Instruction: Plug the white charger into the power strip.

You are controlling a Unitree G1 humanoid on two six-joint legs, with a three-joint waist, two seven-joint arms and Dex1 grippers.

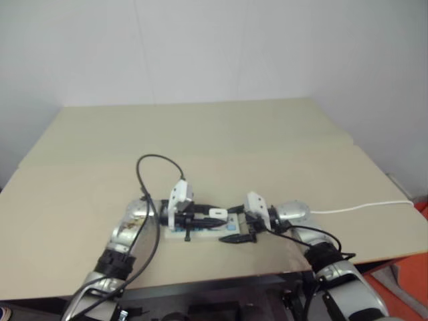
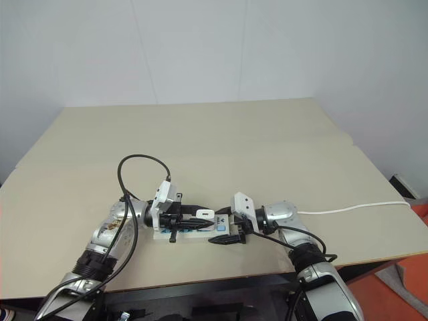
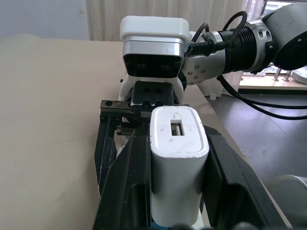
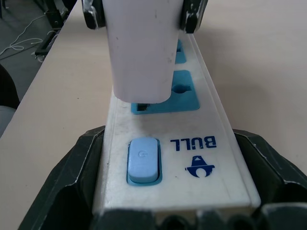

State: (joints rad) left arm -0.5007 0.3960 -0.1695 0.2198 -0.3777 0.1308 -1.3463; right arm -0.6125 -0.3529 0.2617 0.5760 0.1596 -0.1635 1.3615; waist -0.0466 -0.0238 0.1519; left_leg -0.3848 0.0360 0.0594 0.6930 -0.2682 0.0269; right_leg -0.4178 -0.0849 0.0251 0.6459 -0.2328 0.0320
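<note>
The white charger [image 3: 177, 163] is clamped between the black fingers [image 3: 127, 191] of my left gripper [image 1: 212, 215], which is shut on it. The power strip [image 4: 192, 143] lies flat on the table near its front edge. Its switch end sits between the two fingers of my right gripper [image 1: 235, 226], which is shut on it. In the right wrist view the charger [image 4: 139, 52] stands upright over the blue socket [image 4: 184, 96] nearest the blue switch [image 4: 142, 160]. Its base is right at the socket face, with a thin dark gap showing.
The strip's thin white cable [image 1: 361, 207] runs right across the beige table [image 1: 200, 134] to its edge. A black cable [image 1: 154, 160] loops up from my left arm. The table's front edge [image 1: 200, 277] lies just in front of the strip.
</note>
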